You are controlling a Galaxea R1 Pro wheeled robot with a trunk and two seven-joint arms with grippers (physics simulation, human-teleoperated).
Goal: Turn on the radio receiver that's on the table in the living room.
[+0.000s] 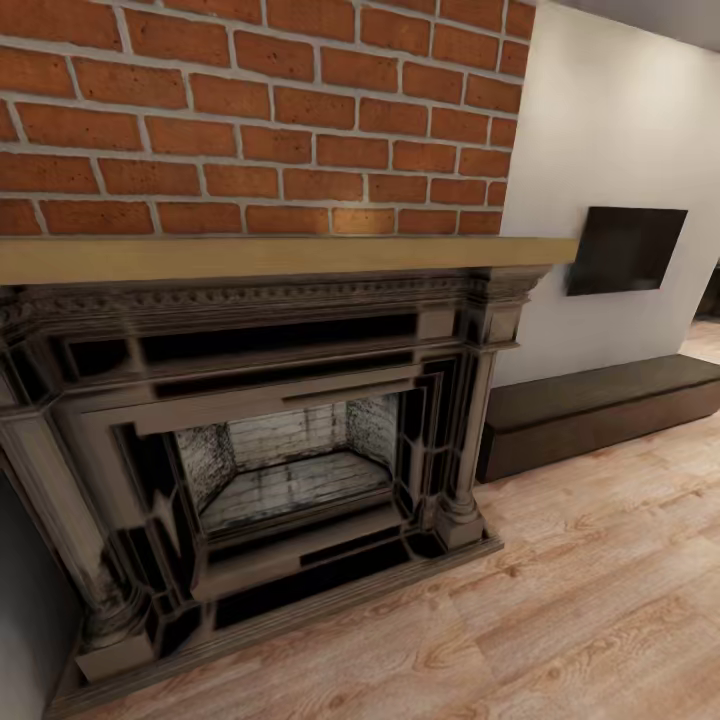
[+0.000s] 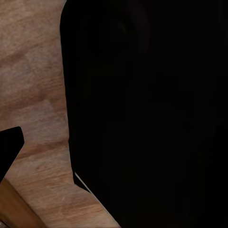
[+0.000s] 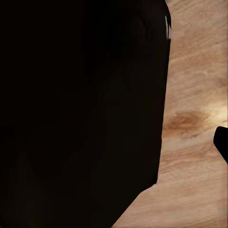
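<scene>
The radio receiver and the coffee table are out of view. The head view faces the living room's brick fireplace [image 1: 280, 120], with its wooden mantel [image 1: 280, 258] and dark carved surround [image 1: 300, 360] close ahead. In the left wrist view a black bulk [image 2: 152, 114] covers most of the picture, and a small dark tip [image 2: 8, 147] pokes in at the edge over the plank floor [image 2: 33, 85]. The right wrist view is much the same: a black bulk [image 3: 80, 109], a dark tip [image 3: 222, 142] and the floor [image 3: 199, 71]. Neither shows how the jaws stand.
A low dark bench [image 1: 600, 400] runs along the white wall to the right of the fireplace, under a dark rectangular panel [image 1: 625, 250]. Light wood plank floor [image 1: 600, 600] spreads to the right and in front.
</scene>
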